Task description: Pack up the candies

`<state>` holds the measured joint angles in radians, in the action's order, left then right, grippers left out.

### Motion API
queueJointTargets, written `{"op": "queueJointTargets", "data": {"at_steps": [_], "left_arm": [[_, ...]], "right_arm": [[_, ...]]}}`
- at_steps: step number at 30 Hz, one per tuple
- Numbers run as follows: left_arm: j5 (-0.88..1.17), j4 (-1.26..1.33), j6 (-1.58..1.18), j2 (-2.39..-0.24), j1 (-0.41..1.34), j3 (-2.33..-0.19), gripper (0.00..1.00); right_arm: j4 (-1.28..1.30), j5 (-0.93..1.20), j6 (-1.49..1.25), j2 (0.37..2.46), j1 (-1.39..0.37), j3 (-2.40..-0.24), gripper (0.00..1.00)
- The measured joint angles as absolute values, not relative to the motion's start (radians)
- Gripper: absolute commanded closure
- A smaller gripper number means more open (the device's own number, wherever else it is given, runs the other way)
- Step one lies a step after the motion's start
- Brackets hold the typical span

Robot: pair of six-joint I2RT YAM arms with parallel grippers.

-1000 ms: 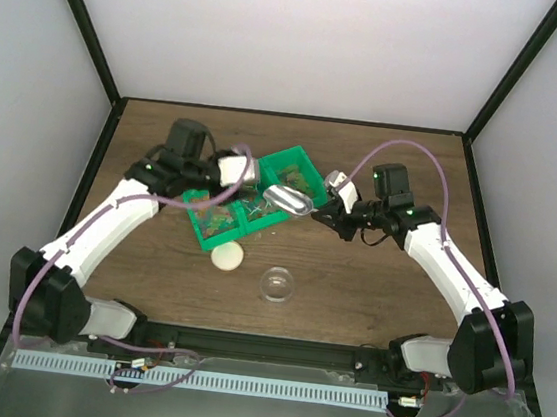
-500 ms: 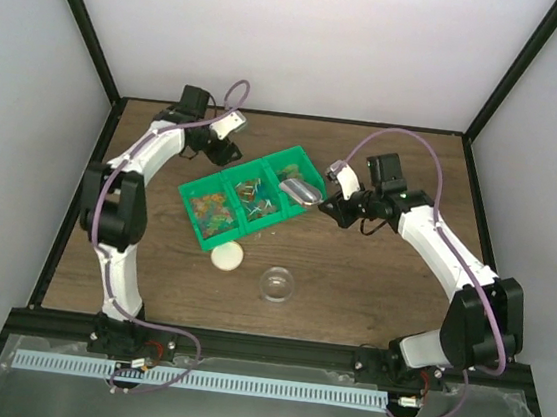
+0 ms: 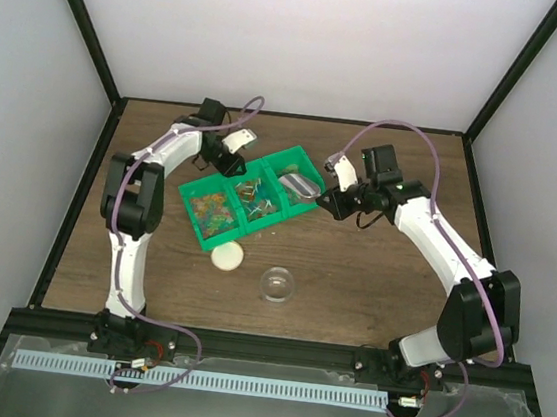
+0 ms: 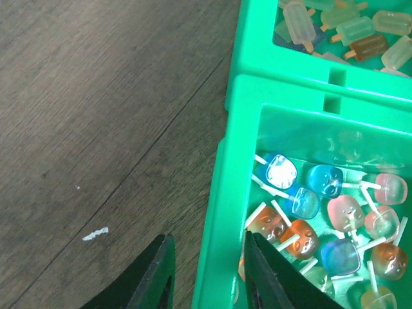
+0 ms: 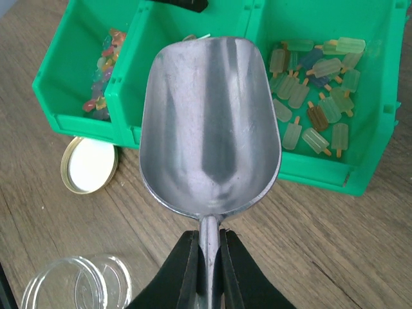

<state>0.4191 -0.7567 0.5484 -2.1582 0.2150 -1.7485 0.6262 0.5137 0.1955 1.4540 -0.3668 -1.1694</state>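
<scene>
Steel scoop [image 5: 209, 148] empty, handle clamped in right pincer [image 5: 207, 251], poised over green tray [image 5: 315, 170]. Left pincer [image 4: 207, 257] parted, astride tray wall. Candies [image 4: 309, 212] in tray bins. Scooping step; next likely: brace tray, dip scoop among candies.

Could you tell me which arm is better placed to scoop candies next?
Right: the right gripper, jaws shut on the empty metal scoop, hovers over the candies. The left gripper straddles the wall of the green bin.

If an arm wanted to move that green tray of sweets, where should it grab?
Probably the green tray by its thin upright outer wall, coming down from above, one jaw inside, one outside. It is too wide to span whole; the left gripper hangs with its jaws astride that wall.
</scene>
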Motion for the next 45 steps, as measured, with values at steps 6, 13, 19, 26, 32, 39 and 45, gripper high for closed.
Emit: {"op": "queueJointTargets", "data": {"at_steps": [6, 13, 19, 26, 32, 39, 45], "left_arm": [[0.397, -0.710, 0.466, -2.149, 0.240, -1.717, 0.80], [0.360, -0.589, 0.297, -2.015, 0.264, -1.477, 0.80], [0.315, -0.513, 0.182, -1.901, 0.287, -1.319, 0.73], [0.330, -0.468, 0.103, -1.820, 0.286, -1.238, 0.54], [0.346, -0.438, 0.062, -1.790, 0.281, -1.225, 0.58], [0.364, -0.428, 0.022, -1.794, 0.273, -1.224, 0.67], [0.385, -0.403, 0.007, -1.820, 0.267, -1.216, 0.74]], "right_arm": [[0.649, 0.469, 0.167, 1.497, -0.421, -1.223, 0.99], [0.677, 0.370, 0.167, 1.522, -0.542, -1.235, 0.99], [0.733, 0.285, 0.167, 1.610, -0.600, -1.297, 0.99], [0.833, 0.200, 0.181, 1.725, -0.614, -1.414, 0.99], [0.936, 0.148, 0.210, 1.769, -0.654, -1.534, 0.99], [1.021, 0.082, 0.237, 1.838, -0.685, -1.605, 0.99], [1.063, 0.026, 0.255, 1.877, -0.685, -1.620, 0.99]]}}
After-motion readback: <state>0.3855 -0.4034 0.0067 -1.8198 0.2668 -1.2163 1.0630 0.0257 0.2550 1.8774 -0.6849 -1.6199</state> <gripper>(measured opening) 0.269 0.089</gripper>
